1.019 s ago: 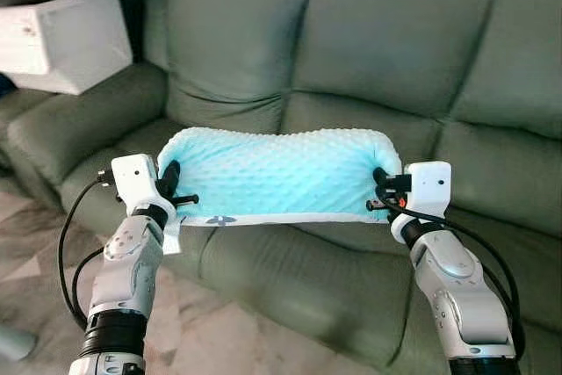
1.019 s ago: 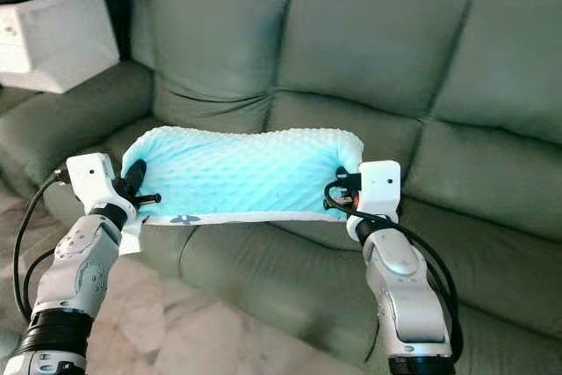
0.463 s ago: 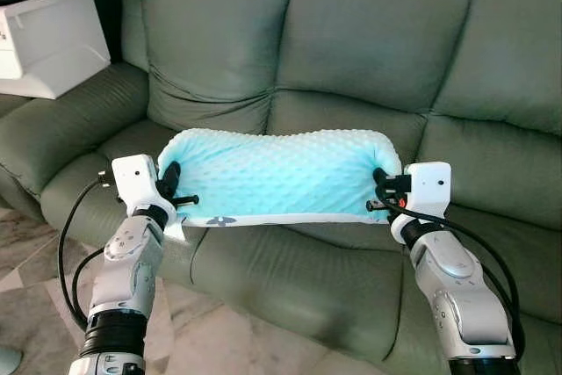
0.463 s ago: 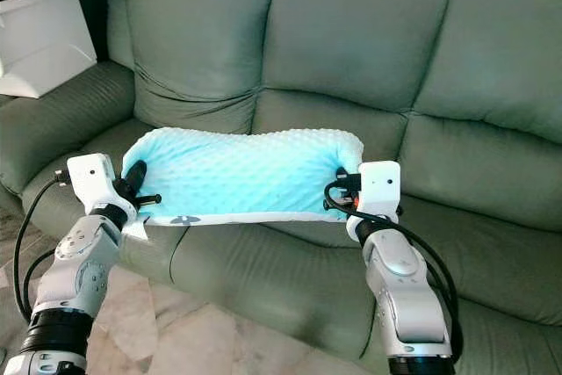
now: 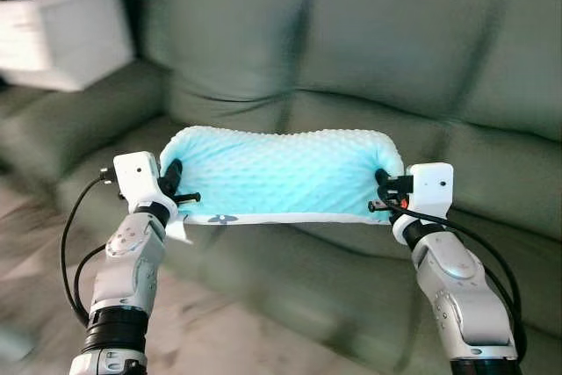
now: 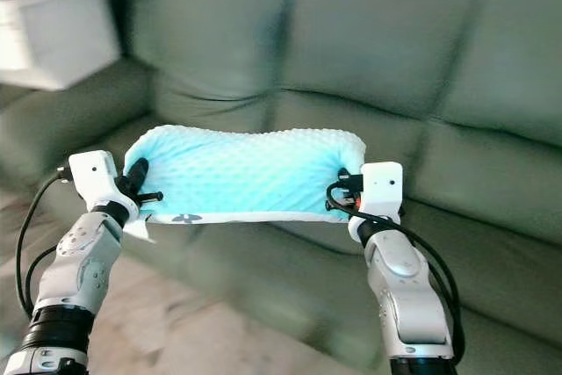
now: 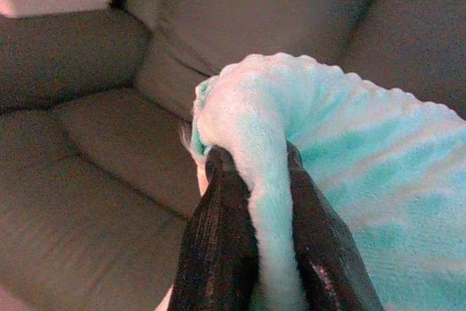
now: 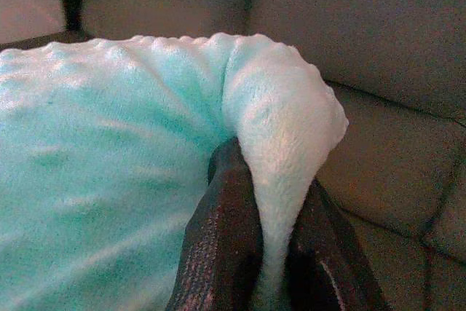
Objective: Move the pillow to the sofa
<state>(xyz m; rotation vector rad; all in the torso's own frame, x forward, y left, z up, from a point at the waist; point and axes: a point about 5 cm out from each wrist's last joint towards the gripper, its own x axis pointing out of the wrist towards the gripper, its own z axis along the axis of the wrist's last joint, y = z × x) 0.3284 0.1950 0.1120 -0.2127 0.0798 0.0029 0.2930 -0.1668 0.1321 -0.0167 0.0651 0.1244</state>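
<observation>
Head views: pillow hangs between both grippers over the sofa seat, left gripper and right gripper at its ends; wrist views: each pair of fingers pinches a fold of soft, light plush, so end grips look right.

No text, label, brand, number or sign can be read anywhere here. The turquoise pillow carries a small dark mark on its near white edge, but it is too small and soft to make out as lettering. The white box at far left on the green sofa is blurred, and no writing shows on it.
</observation>
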